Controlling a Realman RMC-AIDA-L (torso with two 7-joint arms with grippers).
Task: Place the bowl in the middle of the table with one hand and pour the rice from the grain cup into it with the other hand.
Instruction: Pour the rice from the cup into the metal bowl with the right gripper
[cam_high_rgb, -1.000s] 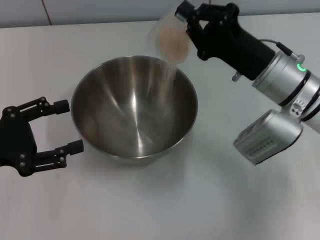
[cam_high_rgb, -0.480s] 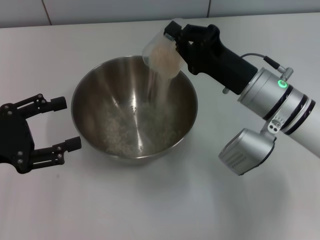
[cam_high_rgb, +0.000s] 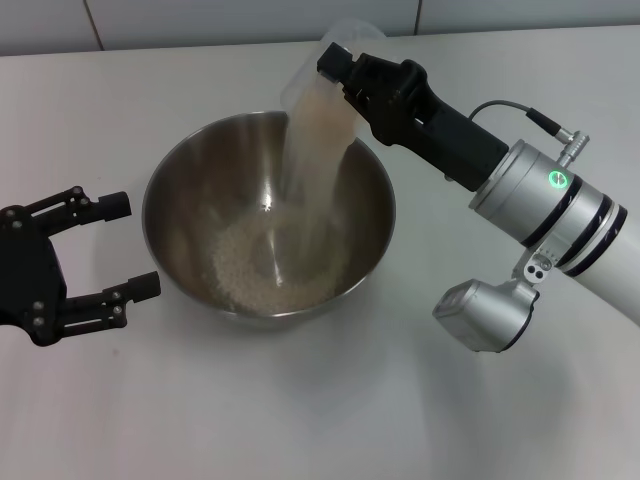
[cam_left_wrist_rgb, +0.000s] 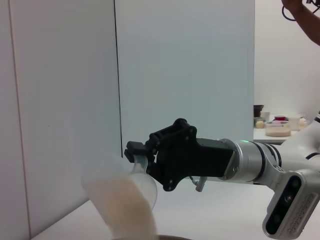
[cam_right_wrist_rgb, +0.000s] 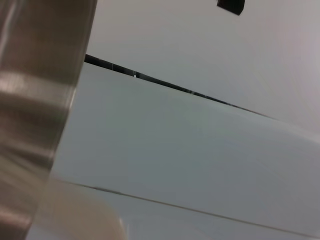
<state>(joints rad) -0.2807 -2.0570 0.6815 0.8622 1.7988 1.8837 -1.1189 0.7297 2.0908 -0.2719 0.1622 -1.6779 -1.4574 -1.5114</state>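
The steel bowl (cam_high_rgb: 200, 190) stands in the middle of the white table (cam_high_rgb: 330, 410). My right gripper (cam_high_rgb: 345, 70) is shut on the clear grain cup (cam_high_rgb: 325, 60) and holds it tipped steeply over the bowl's far rim. Rice (cam_high_rgb: 310, 150) streams down from the cup into the bowl, where a heap (cam_high_rgb: 250, 265) covers the bottom. My left gripper (cam_high_rgb: 125, 245) is open and empty just left of the bowl, apart from it. The left wrist view shows the right gripper (cam_left_wrist_rgb: 140, 155) with the tipped cup (cam_left_wrist_rgb: 122, 192). The right wrist view shows the bowl's wall (cam_right_wrist_rgb: 35, 100).
A tiled wall (cam_high_rgb: 200, 20) runs along the table's far edge. The right arm's silver forearm (cam_high_rgb: 545, 215) reaches over the table's right side, with its wrist camera block (cam_high_rgb: 480, 310) hanging low beside the bowl.
The right gripper has moved left and tipped the cup further. The rice stream has thickened and the heap in the bowl has grown. The left gripper has stayed put.
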